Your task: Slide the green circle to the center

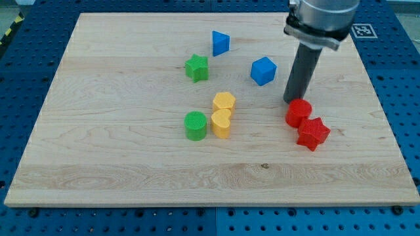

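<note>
A pale wooden counter (pixel 131 177) fills most of the view, its grain running from the view's left to its right, lit evenly with only soft, short shadows. Around it on every side lies a blue metal base (pixel 20 85) drilled with a regular grid of small holes. At the view's top right corner a white card with a black square marker (pixel 362 30) lies on that base. At the top left corner a strip of yellow and black tape (pixel 12 29) crosses it.
</note>
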